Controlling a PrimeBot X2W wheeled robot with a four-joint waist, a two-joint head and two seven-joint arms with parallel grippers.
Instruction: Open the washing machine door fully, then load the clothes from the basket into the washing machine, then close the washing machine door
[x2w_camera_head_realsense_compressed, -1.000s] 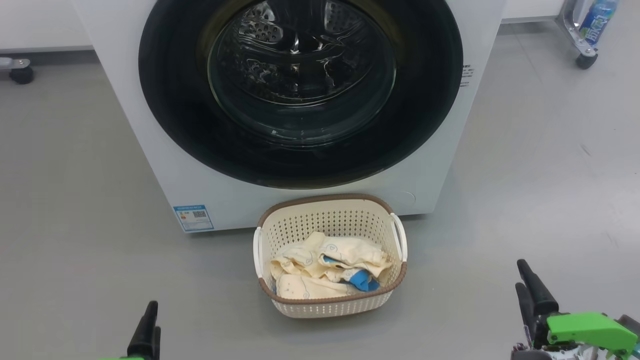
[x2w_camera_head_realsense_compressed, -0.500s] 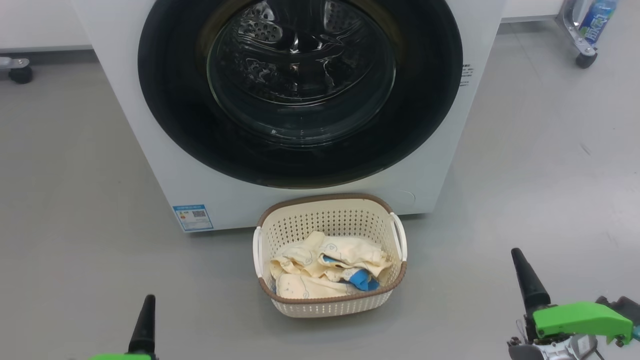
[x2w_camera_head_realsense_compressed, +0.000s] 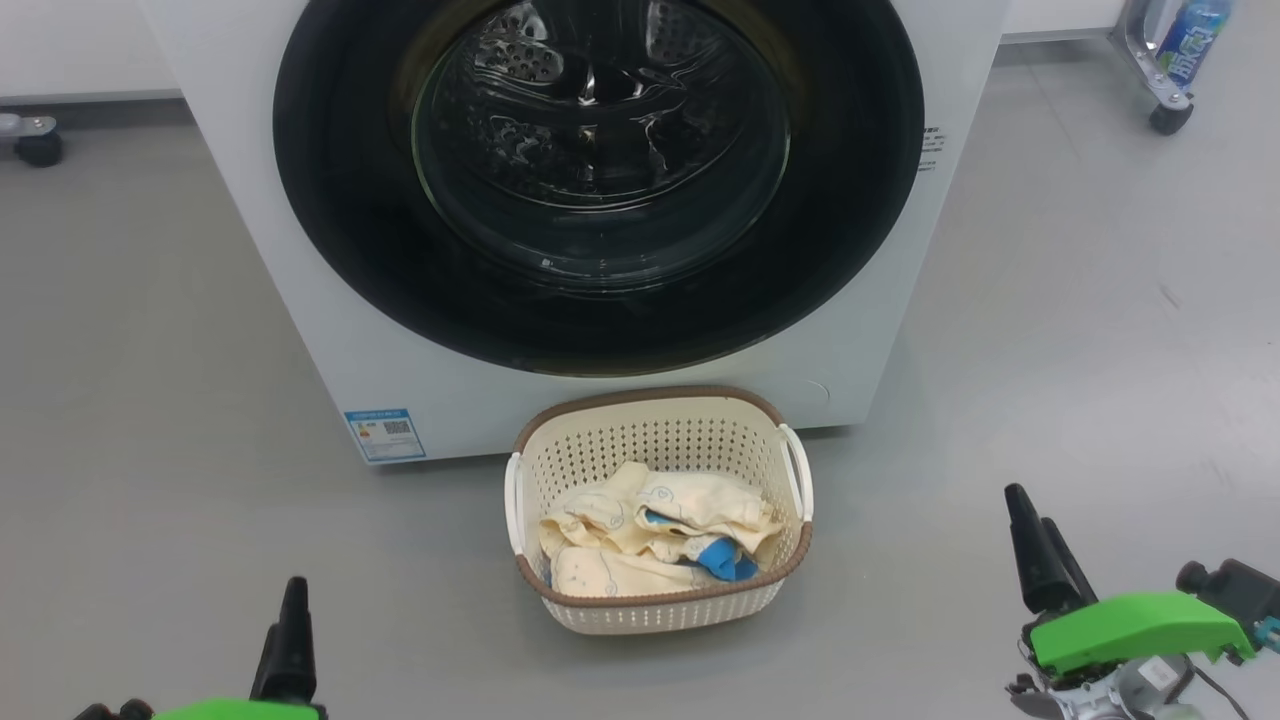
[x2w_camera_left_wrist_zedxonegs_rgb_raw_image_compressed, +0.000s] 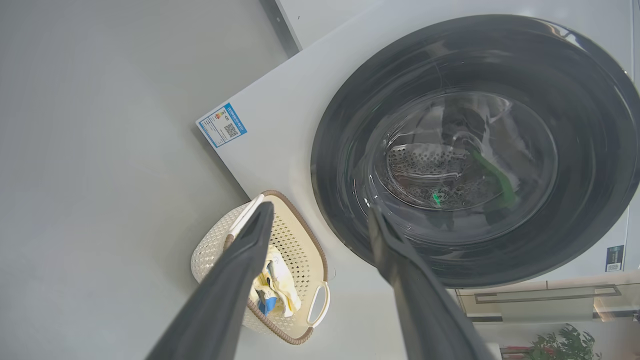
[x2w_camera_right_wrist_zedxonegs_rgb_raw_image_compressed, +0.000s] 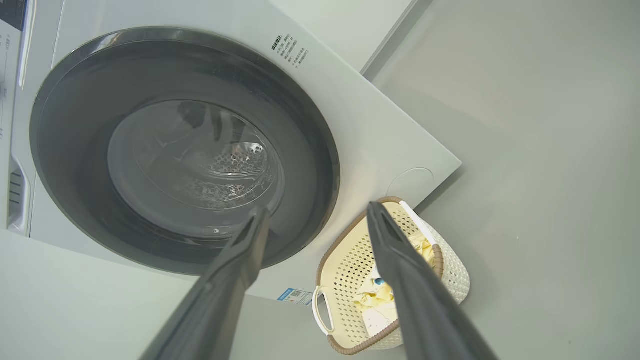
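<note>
left claw (x2w_camera_head_realsense_compressed: 294, 600): on the robot's side of the basket (x2w_camera_head_realsense_compressed: 660, 400) and off to its left, well apart; fingers spread wide, nothing between them
right claw (x2w_camera_head_realsense_compressed: 1032, 510): on the robot's side of the basket and off to its right, well apart; fingers parted, holding nothing; sits a bit further forward than the left claw
floor (x2w_camera_head_realsense_compressed: 150, 400): grey, carries the basket
basket: the landmark; upright on the floor, midway between the two claws
clothes (x2w_camera_head_realsense_compressed: 650, 530): inside the basket, piled toward its near wall, pale yellow with blue bits
washing machine (x2w_camera_head_realsense_compressed: 300, 330): just behind the basket, looks close to touching its far rim
energy label (x2w_camera_head_realsense_compressed: 385, 433): behind and left of the basket, low on the machine front
washing machine door (x2w_camera_head_realsense_compressed: 350, 250): above and behind the basket, shut flat against the front
step: probably door opening, not begun
key relation: door lies ahead of and above both claws, over the basket; door is round, so no long axis to line up with; right claw looks slightly nearer
unknown: handle and hinge side cannot tell
</note>
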